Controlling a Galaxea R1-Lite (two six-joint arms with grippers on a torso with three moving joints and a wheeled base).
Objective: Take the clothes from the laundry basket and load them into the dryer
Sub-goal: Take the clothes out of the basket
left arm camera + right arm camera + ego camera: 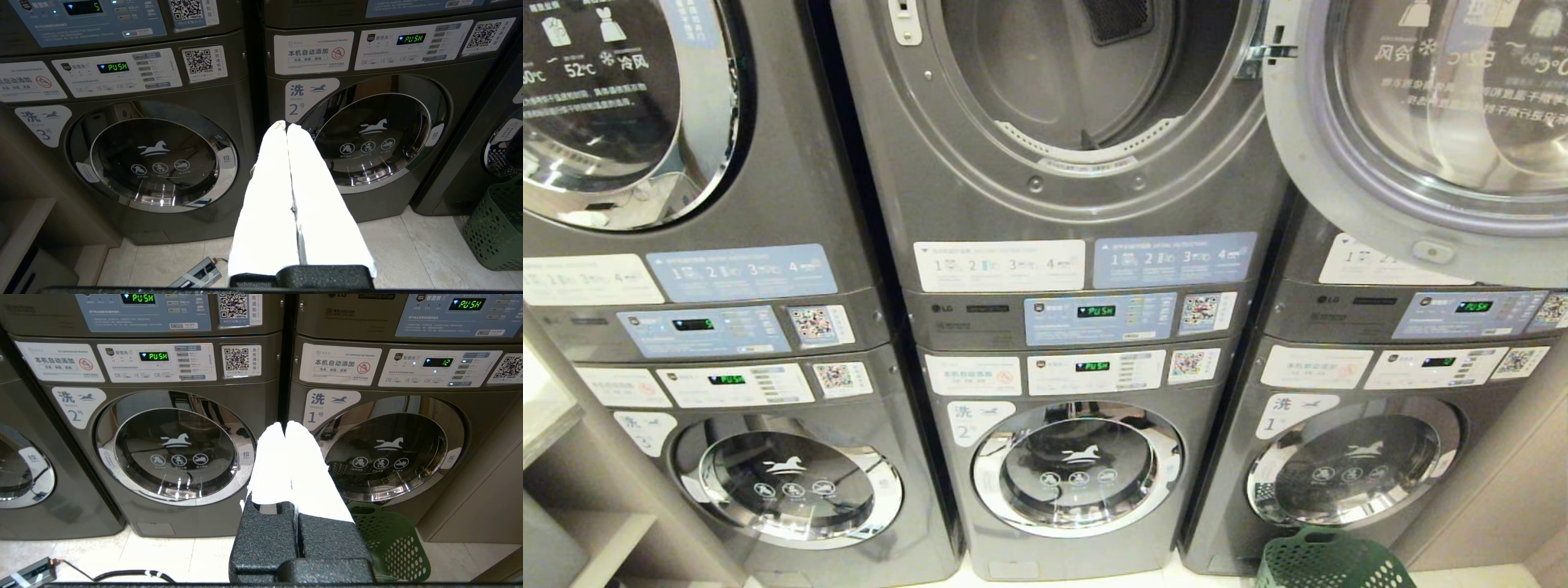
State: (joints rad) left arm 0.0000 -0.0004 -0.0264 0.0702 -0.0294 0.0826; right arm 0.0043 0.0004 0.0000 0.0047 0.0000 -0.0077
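Observation:
The middle upper dryer stands open, its drum dark with nothing visible inside. Its round door is swung out to the right. A green perforated laundry basket sits on the floor at the lower right, in front of washer 1; it also shows in the wrist views as the basket. No clothes show in it from here. My left gripper is shut and empty, held low before washers 3 and 2. My right gripper is shut and empty, held before washers 2 and 1. Neither arm is in the head view.
Three grey stacked machines fill the wall, with shut washer doors below. A small grey device with a cable lies on the tiled floor. A wooden shelf stands at the left and a panel wall at the right.

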